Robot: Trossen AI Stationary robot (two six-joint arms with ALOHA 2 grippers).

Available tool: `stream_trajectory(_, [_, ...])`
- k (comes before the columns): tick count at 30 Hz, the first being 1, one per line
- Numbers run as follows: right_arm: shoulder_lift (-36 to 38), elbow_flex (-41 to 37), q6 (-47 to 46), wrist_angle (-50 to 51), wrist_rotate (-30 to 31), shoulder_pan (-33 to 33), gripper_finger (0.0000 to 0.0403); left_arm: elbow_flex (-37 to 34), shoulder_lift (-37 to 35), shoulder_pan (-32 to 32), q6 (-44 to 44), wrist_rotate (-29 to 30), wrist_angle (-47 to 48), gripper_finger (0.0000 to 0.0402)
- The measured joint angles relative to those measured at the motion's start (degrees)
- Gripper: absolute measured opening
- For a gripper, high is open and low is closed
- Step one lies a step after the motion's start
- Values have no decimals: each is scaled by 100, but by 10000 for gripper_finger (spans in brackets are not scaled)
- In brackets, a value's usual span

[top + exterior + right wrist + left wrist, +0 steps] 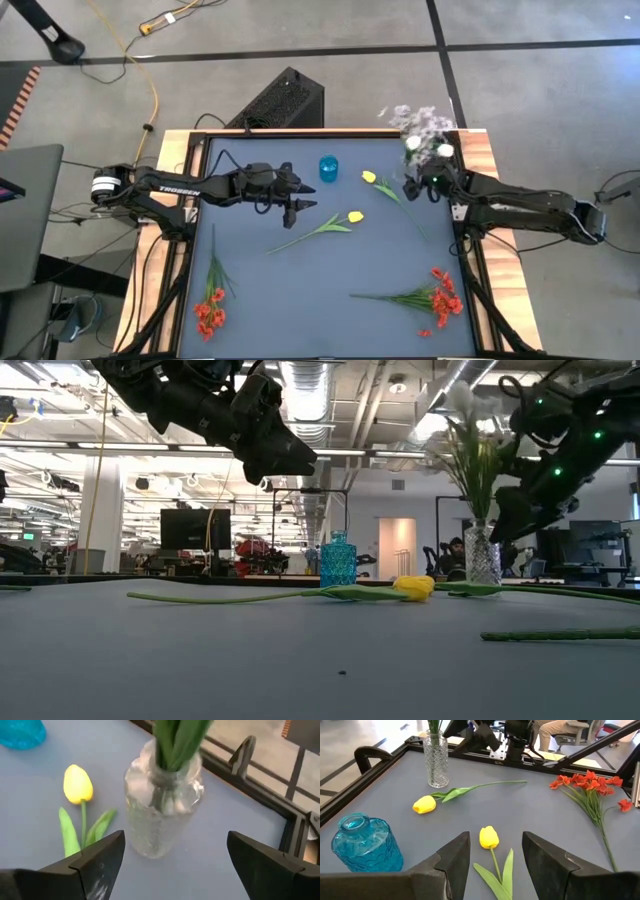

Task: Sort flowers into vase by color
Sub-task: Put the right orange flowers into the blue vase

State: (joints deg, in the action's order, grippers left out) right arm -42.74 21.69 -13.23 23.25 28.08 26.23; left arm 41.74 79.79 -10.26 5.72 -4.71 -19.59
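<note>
left gripper (pixel 492 857) hovers half spread and empty over a yellow tulip (pixel 489 837) lying mid-table, so looks like the pickup step. next it drops and pinches; right gripper (pixel 172 857) backs wide open away from the clear vase (pixel 162 812)

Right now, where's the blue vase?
In the high view the blue vase stands at the table's far edge, near the middle, between the left gripper and a yellow tulip to its right. It is empty.

Grey-blue matte desk (pixel 300 300). Turquoise ribbed glass bottle (pixel 328 168). Clear cut-pattern glass vase (pixel 436 760). Yellow green-stemmed tulips (pixel 355 216). Red blossom clusters (pixel 442 297).
</note>
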Motion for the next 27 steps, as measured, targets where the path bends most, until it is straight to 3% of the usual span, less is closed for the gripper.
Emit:
stream_trajectory(7, [8,420,-360,532,-190,-116,377,-2,0,0,-34,-9,11,169])
stream_trajectory(18, [0,989,-1398,1432,-1603,-466,377,-2,0,62,-63,-63,220,169])
stream_trajectory(27, [0,1159,-2195,1989,-2452,-1541,377,-2,0,483,151,-67,1119,169])
